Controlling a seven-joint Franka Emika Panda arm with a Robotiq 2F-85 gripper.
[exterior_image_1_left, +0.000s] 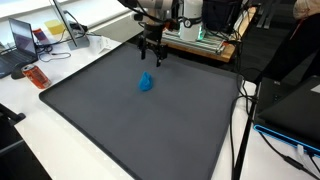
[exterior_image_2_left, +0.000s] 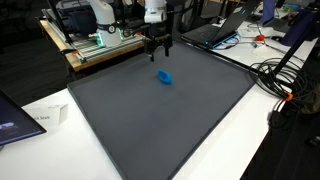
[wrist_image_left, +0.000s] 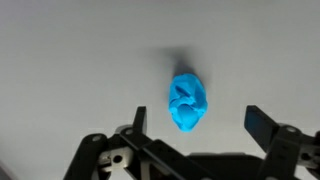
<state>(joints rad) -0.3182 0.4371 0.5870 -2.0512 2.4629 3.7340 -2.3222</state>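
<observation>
A small crumpled blue object (exterior_image_1_left: 146, 83) lies on a large dark grey mat (exterior_image_1_left: 120, 125), toward its far side; it also shows in the other exterior view (exterior_image_2_left: 165, 76). My gripper (exterior_image_1_left: 152, 55) hangs above the mat's far edge, above and beyond the blue object, not touching it (exterior_image_2_left: 160, 50). In the wrist view the blue object (wrist_image_left: 187, 101) lies below, between the two spread fingers of my gripper (wrist_image_left: 197, 122). The gripper is open and empty.
The mat (exterior_image_2_left: 170, 120) covers most of a white table. Laptops (exterior_image_1_left: 22, 40) and an orange object (exterior_image_1_left: 36, 77) sit at one side. A wooden shelf with equipment (exterior_image_1_left: 205, 40) stands behind the arm. Cables (exterior_image_2_left: 285, 75) lie beside the mat, and a white box (exterior_image_2_left: 45, 118) sits near its corner.
</observation>
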